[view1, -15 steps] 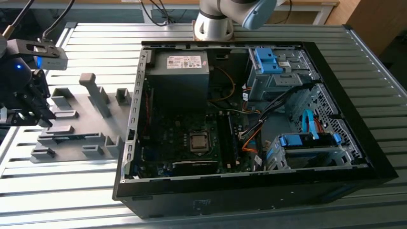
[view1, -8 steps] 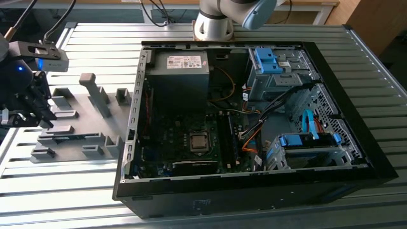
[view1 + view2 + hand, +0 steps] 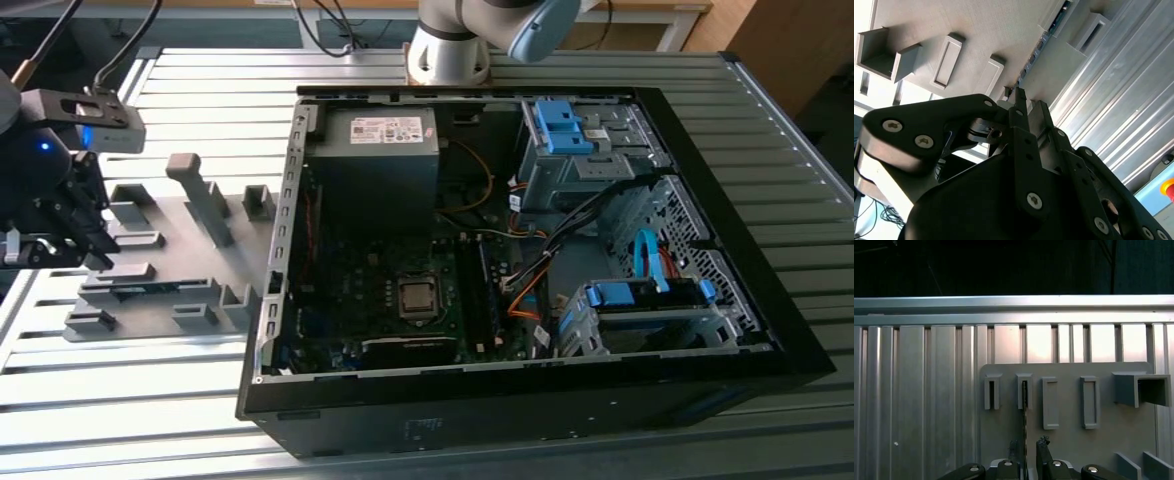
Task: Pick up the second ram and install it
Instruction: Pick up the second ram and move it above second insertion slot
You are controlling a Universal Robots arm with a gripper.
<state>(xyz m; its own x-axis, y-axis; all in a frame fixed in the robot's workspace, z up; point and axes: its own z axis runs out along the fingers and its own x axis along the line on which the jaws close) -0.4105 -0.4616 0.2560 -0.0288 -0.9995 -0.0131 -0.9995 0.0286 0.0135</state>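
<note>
First wrist view has the gripper (image 3: 1028, 450) low over the grey fixture tray (image 3: 1104, 440), its fingers (image 3: 1044, 455) parted only narrowly and straddling the second ram (image 3: 1024, 415); a sliver of gap shows on one side, and whether the other finger touches the board I cannot tell. The ram appears edge-on as a thin dark strip; its far end sits in a slotted block (image 3: 1030, 390), its near end runs between the fingertips. Exterior view places gripper and tray at the exterior view's left, beside the open computer case (image 3: 507, 425) on the ribbed metal table (image 3: 120, 420).
</note>
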